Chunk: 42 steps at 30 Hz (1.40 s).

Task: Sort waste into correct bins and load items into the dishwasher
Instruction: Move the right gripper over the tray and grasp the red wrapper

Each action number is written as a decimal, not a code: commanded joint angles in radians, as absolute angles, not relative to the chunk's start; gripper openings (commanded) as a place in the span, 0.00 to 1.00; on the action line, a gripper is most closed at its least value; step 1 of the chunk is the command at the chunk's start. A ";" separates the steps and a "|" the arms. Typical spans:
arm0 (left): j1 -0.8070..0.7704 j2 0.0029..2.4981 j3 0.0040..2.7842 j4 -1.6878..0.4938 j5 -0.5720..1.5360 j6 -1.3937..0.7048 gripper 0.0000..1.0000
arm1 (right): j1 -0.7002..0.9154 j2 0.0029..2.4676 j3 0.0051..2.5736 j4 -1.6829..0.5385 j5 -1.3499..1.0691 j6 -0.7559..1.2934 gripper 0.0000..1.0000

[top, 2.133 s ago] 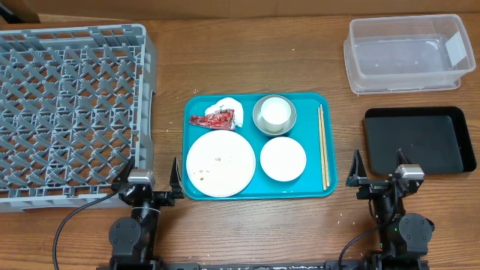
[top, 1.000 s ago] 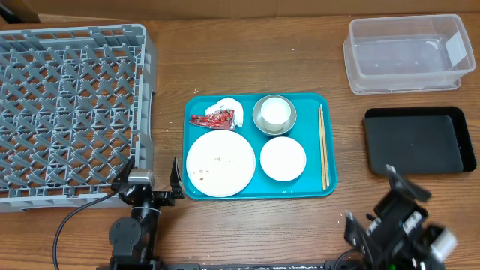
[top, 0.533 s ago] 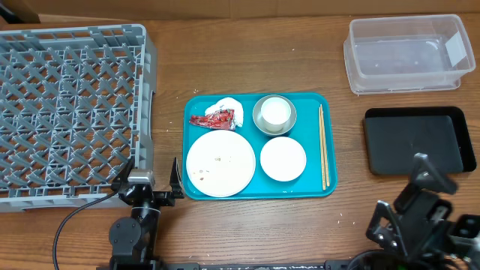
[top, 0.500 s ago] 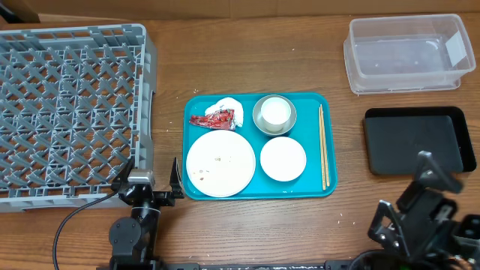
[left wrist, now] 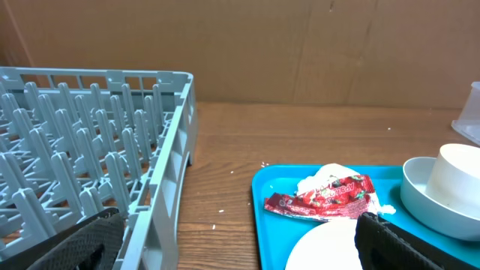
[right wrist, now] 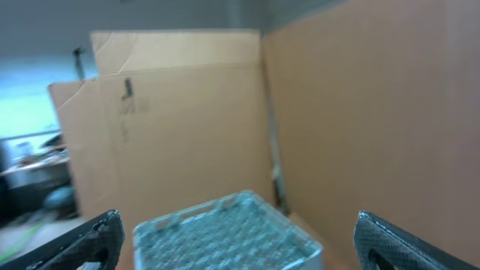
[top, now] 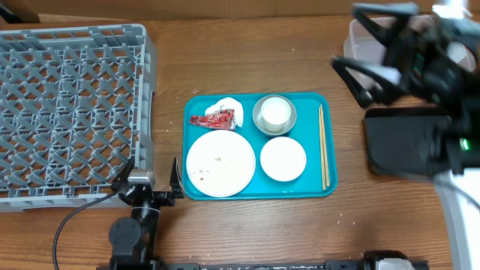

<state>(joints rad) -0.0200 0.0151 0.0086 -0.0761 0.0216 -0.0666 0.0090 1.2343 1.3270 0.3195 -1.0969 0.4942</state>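
Over the last two seconds the right gripper (top: 346,36) has left its rest spot at the near edge of the wooden surface (top: 247,60). It now hangs high, blurred with motion, above the clear rectangular plastic tub (top: 364,45) and the shallow black rectangular tray (top: 401,142). Its jaws are spread wide and carry nothing. The right wrist view shows cardboard walls and the distant large grey lattice dish rack (top: 75,105).

The left gripper (top: 150,176) has not moved. It sits beside the rack's near corner with its jaws apart and empty.

Nothing on the teal serving tray (top: 309,127) has shifted:
- **Back left:** the crumpled red wrapper (top: 212,118) lies against the crumpled white paper napkin (top: 225,106).
- **Front left:** the large round white plate (top: 221,163) carries a few crumbs (top: 217,159).
- **Beside the plate:** the smaller white bowl (top: 283,159).
- **Back:** the small white cup (top: 275,112) stands inside the steel bowl (top: 259,120).
- **Right edge:** the thin wooden chopsticks (top: 323,146).

We judge that the sorting has not begun. The right arm looks to be swinging out for a first reach, and the chopsticks are nearest its side.
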 commanded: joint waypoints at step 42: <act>-0.020 0.004 0.006 -0.078 0.019 -0.044 1.00 | 0.611 2.020 2.158 -1.044 -0.465 -0.157 1.00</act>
